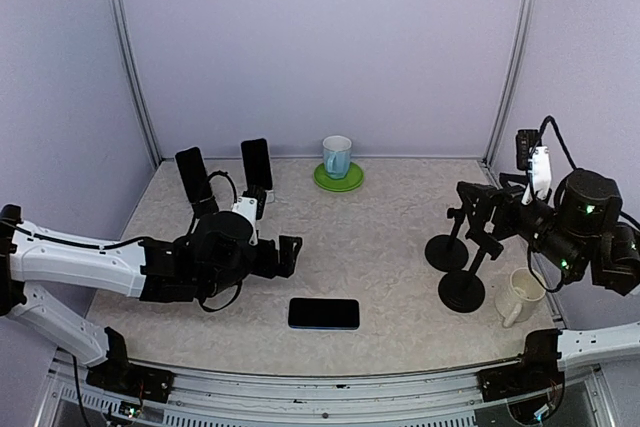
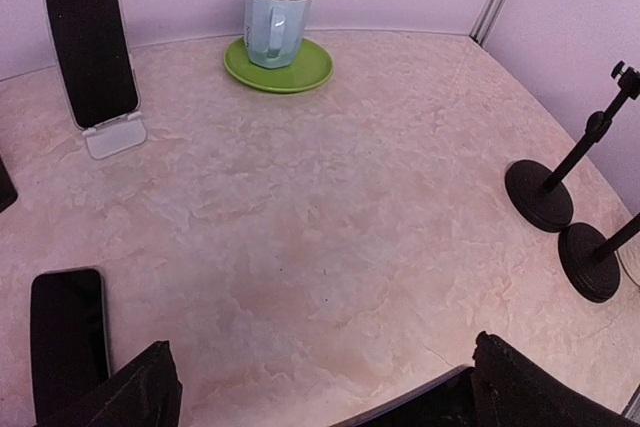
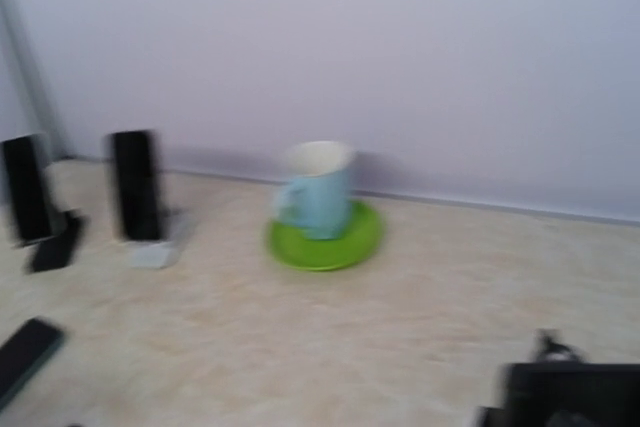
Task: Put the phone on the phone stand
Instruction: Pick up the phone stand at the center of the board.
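- Left claw (image 1: 290,255): fingers wide apart, holding nothing, well above the table (image 1: 390,232), just left and back of the phone (image 1: 323,313).
- Right claw (image 1: 478,212): also apart and empty, hanging over the tops of the two black stands (image 1: 462,290). The right wrist view is blurred, but the claw is fully open.
- The phone lies flat, screen up, near the table's front edge and well apart from the stands.
- Risk: the phone is thin and flat, so the fingers may skate over it or push it toward the front edge instead of getting under a side.
- Risk: the stands have thin stems on round bases, so a bump from the right claw would likely tip one.
- Risk: the white mug (image 1: 520,295) sits just beside the nearer stand's base, so a swing in from the right could clip it.
- Risk: a carry from the left puts both arms in the same corner, so they could collide.
- The target is probably a black stand, since the two stands at back left (image 1: 257,165) already carry phones.
- Room: the mid-table between the phone, the green saucer (image 1: 338,179) and the stands is bare, which makes it the best carry lane.
- It's tight on the right, where the side wall (image 1: 590,67) is close behind the stands.
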You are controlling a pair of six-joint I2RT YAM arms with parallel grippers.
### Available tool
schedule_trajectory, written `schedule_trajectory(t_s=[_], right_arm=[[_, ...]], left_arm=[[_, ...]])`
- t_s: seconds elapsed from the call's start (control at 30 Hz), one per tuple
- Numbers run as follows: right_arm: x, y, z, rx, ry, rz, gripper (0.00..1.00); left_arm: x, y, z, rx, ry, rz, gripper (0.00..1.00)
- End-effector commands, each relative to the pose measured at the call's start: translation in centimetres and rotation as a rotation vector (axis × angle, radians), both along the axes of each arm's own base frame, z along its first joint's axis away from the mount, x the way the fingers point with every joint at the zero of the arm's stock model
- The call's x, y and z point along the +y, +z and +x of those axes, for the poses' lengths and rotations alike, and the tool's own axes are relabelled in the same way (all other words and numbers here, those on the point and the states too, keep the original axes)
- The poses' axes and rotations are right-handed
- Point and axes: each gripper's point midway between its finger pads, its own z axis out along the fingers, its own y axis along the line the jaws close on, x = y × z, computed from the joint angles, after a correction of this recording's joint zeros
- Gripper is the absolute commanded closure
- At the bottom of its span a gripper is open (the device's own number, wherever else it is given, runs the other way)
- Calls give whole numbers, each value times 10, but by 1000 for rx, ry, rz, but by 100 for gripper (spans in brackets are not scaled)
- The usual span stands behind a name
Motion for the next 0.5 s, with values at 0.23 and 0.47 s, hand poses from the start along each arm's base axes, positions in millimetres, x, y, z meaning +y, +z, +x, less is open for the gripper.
schedule_trajectory(t_s=[0.23, 0.47], right_arm=[[-44, -16, 48, 133, -143, 5, 0], [-72, -28, 80, 179, -162, 32, 0]], left_arm=[[5, -12, -18, 20, 21, 1, 1], [18, -16, -28, 27, 44, -18, 1]])
